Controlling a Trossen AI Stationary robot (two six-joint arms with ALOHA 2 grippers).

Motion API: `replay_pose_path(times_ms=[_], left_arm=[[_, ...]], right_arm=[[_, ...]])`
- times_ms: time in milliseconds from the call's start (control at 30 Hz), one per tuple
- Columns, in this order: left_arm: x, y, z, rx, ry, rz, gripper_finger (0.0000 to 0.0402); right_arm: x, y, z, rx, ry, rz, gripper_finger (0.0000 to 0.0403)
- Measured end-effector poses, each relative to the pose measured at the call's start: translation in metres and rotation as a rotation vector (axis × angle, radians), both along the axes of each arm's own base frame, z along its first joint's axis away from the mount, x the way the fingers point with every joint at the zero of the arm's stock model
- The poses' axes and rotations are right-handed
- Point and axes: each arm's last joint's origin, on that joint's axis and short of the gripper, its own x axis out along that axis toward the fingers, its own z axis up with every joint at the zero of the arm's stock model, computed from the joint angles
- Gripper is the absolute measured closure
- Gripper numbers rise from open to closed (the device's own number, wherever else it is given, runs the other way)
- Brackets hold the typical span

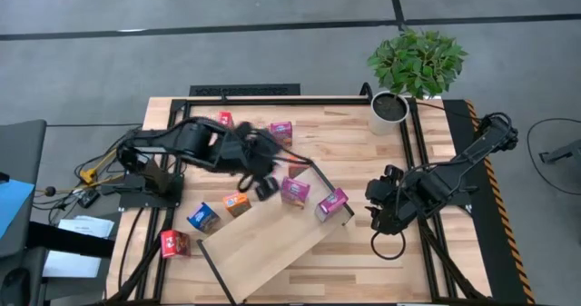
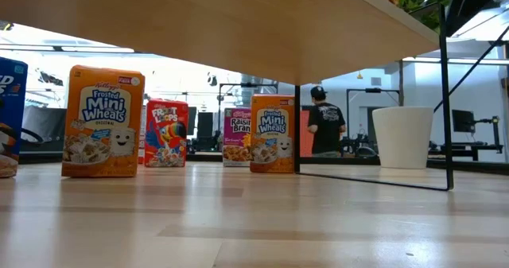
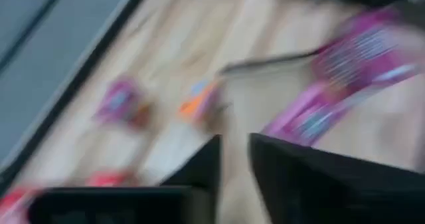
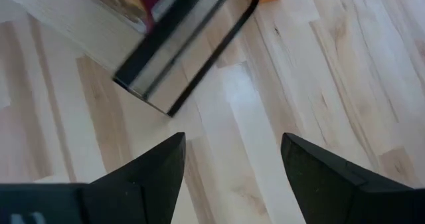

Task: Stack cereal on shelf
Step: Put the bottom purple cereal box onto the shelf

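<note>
High view: two magenta boxes (image 1: 313, 197) on shelf (image 1: 263, 247).

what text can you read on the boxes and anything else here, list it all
"Kellogg's Frosted Mini Wheats Original" on the nearer orange box
"Froot Loops" on the red box
"Raisin Bran" on the magenta box
"Frosted Mini Wheats" on the farther orange box
Blue box at the edge: cut off, unreadable
Boxes in the high and wrist views: too small or blurred
</note>
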Motion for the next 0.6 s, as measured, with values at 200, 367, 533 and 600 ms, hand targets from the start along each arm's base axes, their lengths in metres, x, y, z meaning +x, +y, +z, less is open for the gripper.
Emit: replay_pose_path(times_ms=[200, 367, 533, 600], left_arm=[[-0.006, -0.019, -0.015, 0.082, 0.055, 0.03, 0.0397], [0.003, -0.029, -0.05, 0.137, 0.106, 0.042, 0.0401], [0.004, -0.042, -0.079, 0.101, 0.022, 0.012, 0.0401], [-0.001, -0.042, -0.088, 0.082, -0.022, 0.008, 0.0401]], right_arm=[[0.0, 0.0, 0.0, -0.003, 0.002, 0.005, 0.0129], [0.0, 0.0, 0.0, 0.001, 0.004, 0.006, 0.0129], [0.0, 0.0, 0.0, 0.015, 0.014, 0.01, 0.0129], [-0.001, 0.001, 0.0, 0.016, 0.013, 0.013, 0.0129]])
